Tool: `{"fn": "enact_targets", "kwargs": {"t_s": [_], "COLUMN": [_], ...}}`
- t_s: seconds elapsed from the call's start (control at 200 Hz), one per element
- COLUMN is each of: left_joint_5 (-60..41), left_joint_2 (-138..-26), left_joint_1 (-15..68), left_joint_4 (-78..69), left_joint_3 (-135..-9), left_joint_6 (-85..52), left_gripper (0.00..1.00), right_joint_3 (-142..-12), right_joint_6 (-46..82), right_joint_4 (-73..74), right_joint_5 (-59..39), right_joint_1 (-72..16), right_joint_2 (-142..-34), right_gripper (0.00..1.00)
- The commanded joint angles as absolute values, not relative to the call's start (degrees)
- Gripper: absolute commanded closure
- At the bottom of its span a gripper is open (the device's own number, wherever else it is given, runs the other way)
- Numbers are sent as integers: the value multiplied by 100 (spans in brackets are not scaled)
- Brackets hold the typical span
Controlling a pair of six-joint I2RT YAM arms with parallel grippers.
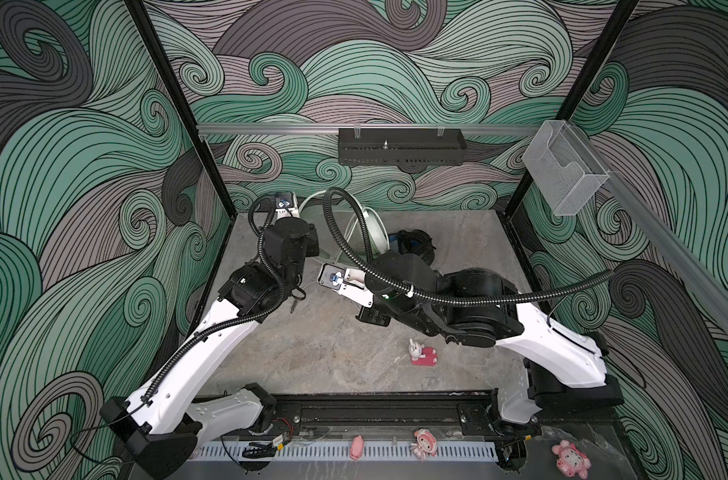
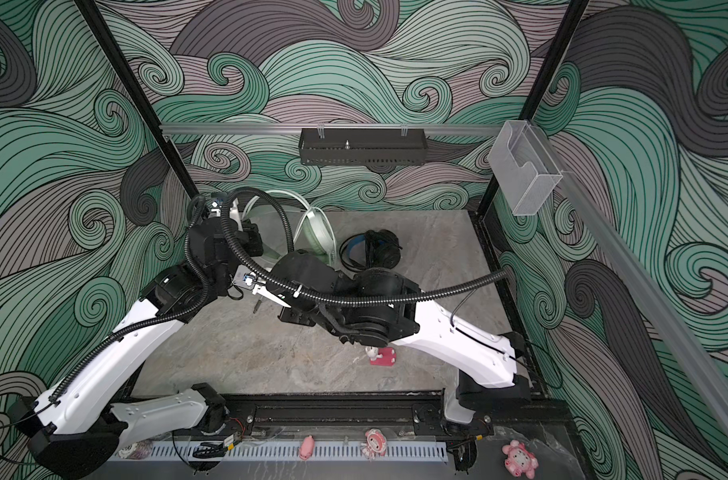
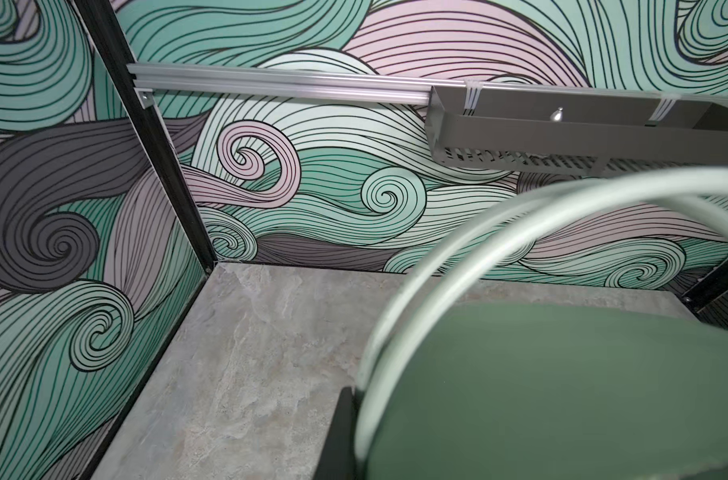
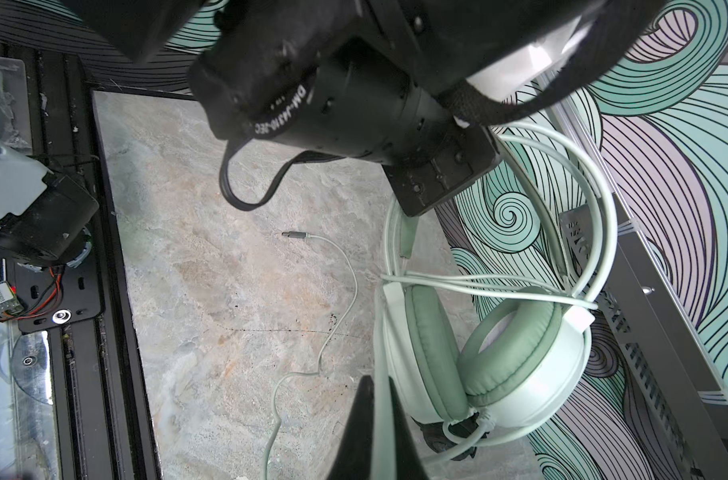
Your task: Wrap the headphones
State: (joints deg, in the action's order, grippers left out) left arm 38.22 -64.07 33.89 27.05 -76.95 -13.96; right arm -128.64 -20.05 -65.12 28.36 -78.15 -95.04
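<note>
The left arm (image 1: 196,365) and the right arm (image 1: 562,349) are built of white links joined by black motor housings, and a ribbed black conduit (image 1: 499,297) is tied along each. A white camera block (image 1: 333,277) with a blue lens is mounted at each wrist — a green light (image 1: 385,296) is lit on the right arm's black housing. White lettering (image 4: 279,120) beginning "DM" is printed on one black joint, and dark screw holes (image 2: 146,411) are dotted over the white shells.

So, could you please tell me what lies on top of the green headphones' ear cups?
Several strands of pale cable cross the green headphones above the ear cushions; the loose end trails over the table to its plug. Any turns behind the headphones are hidden by them.
</note>
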Motion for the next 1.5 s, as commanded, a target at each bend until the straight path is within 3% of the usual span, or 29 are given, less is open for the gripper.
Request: {"fn": "enact_targets", "kwargs": {"t_s": [0.0,0.375,0.61,0.851,1.396,1.496], "left_joint_5": [4216,4539,3318,2443,2246,2337], "left_joint_2": [-6215,-6133,-6220,-6328,-5898,-5817], "left_joint_1": [3401,3583,3621,3630,3926,3924], "left_joint_4": [2186,1579,2115,2832,3302,3223], "left_joint_3": [-7672,-7810,-8046,-8165,-7531,-7413], "left_joint_6": [-1137,530,1085,312,-293,-359], "left_gripper": [100,100,100,100,100,100], "right_joint_3": [-13124,-13129,-13081,-13631,-13903,-13806], "right_joint_6": [-1918,-2569,-3417,-3821,-2590,-2563], "right_joint_4": [-6748,-7447,-6570,-5857,-5567,-5687], "right_joint_5": [3051,4093,4780,4448,3183,3359], "right_joint_1": [-7805,-7890,-7860,-7863,-7856,-7856], "right_joint_2": [-9272,-9172,-9177,-9585,-9793,-9791], "right_gripper": [98,94,92,99,100,100]}}
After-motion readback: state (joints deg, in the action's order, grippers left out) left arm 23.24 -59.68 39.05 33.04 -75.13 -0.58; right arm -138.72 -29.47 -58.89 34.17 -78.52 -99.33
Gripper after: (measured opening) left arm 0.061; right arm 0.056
